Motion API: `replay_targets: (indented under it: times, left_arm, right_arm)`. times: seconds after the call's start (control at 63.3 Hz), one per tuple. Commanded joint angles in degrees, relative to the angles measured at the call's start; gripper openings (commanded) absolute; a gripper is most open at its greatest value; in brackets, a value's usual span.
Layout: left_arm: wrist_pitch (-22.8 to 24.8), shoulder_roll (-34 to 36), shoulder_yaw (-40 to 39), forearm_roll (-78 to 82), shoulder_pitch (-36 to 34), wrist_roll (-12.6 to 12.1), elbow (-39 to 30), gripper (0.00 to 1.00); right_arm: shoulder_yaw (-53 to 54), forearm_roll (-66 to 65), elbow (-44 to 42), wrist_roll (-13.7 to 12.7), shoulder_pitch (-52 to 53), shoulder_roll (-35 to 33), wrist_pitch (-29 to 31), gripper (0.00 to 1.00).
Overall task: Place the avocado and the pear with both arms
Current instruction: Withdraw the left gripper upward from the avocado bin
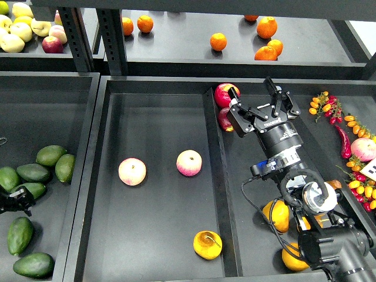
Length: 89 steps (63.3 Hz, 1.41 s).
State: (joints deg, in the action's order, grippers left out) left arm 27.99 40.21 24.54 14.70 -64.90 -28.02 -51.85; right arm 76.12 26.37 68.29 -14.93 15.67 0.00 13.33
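Several dark green avocados lie in the left tray (59, 106). One avocado (19, 235) lies alone just below my left gripper (14, 200). That gripper shows only as a small dark shape at the left edge, and I cannot tell its fingers apart. A yellow-orange pear (207, 245) with a thin stem sits at the front of the middle tray (158, 117). My right gripper (258, 107) is open and empty. It hovers over the right tray beside two red apples (225, 94), far from the pear.
Two pink-yellow peaches (132, 171) (189, 163) lie in the middle tray. More yellow fruit (276, 215) sits under my right arm. Small tomatoes and chillies (346, 132) line the right edge. Oranges (218, 41) and apples (32, 26) are on the upper shelf.
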Motion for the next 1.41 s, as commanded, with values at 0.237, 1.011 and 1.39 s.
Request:
replay_targets:
  times: [0.237, 1.011, 1.39]
  left_arm:
    - [0.0, 4.3, -16.4, -5.8, -0.8, 0.0, 1.2, 0.99]
    - [0.0, -0.7, -65.5, -33.0, 19.1, 0.0, 4.3, 0.99]
    - [0.0, -15.6, -88.1, -33.1, 35.5, 0.0, 3.9, 0.99]
  right_arm:
    - [-0.1, 0.0, 1.0, -0.4, -3.0, 0.0, 0.4, 1.00]
    - [-5.8, 0.2, 2.9, -11.7, -6.5, -21.7, 0.5, 1.00]
    - [-12.8, -1.4, 3.5, -13.1, -5.5, -29.1, 0.7, 1.00]
